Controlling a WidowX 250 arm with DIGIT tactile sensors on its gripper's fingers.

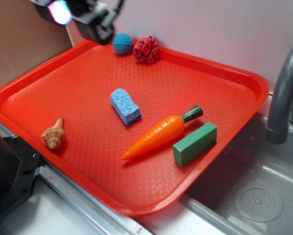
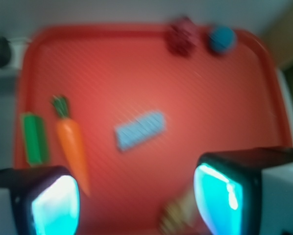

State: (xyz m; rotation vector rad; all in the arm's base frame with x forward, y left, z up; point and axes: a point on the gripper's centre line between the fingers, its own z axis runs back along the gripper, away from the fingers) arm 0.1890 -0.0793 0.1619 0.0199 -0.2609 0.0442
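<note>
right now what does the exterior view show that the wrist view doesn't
Only exterior: the sink drain beside the tray. Only wrist: both glowing fingers of the gripper, standing apart. Both: tray, sponge, carrot, green block, blue ball, red puff, shell, all blurred in the wrist view.

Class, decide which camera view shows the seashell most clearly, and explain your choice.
The exterior view: the seashell lies sharp and whole on the red tray, its spiral shape plain. The wrist view shows it only as a blurred tan patch at the bottom edge.
</note>
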